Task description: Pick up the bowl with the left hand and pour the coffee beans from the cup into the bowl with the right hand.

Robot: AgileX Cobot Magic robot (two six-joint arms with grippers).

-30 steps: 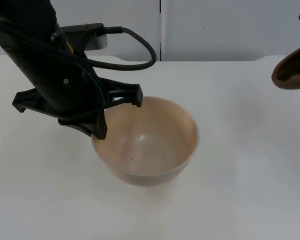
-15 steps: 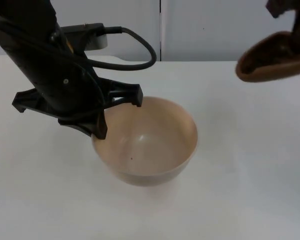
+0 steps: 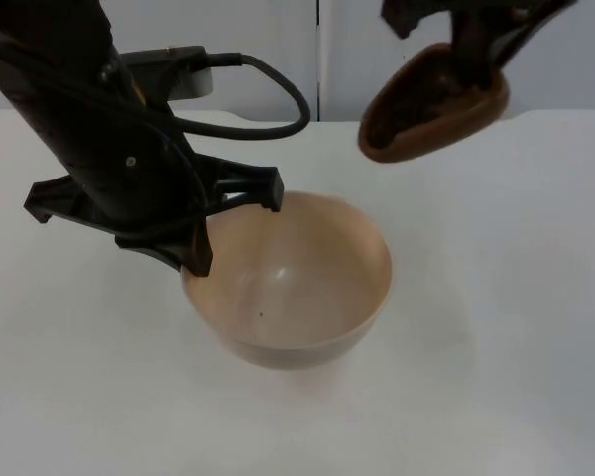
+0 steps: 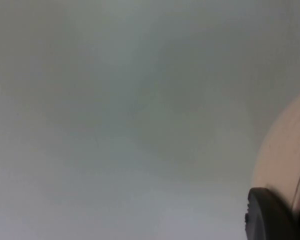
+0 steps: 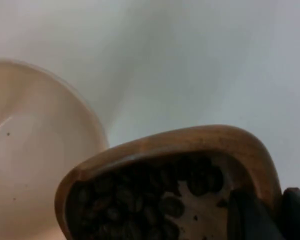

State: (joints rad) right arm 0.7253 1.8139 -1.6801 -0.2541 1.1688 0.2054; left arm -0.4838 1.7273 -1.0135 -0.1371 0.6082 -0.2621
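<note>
A beige bowl (image 3: 297, 283) hangs just above the white table (image 3: 496, 367), with my left gripper (image 3: 206, 248) shut on the left side of its rim. The left wrist view has the bowl's wall (image 4: 285, 150) beside a black fingertip (image 4: 270, 217). My right gripper (image 3: 471, 45) is shut on a brown wooden cup (image 3: 431, 99), held in the air behind and right of the bowl and tilted toward it. In the right wrist view the cup (image 5: 190, 145) is partly filled with coffee beans (image 5: 150, 197), with the bowl (image 5: 35, 150) beyond its lip holding no beans.
The grey partition wall (image 3: 278, 40) closes the table's far edge behind both arms. The left arm's black body covers the table to the left of the bowl.
My right gripper has carried the cup leftward from the right edge toward the bowl. The left gripper and the bowl have stayed where they were.
</note>
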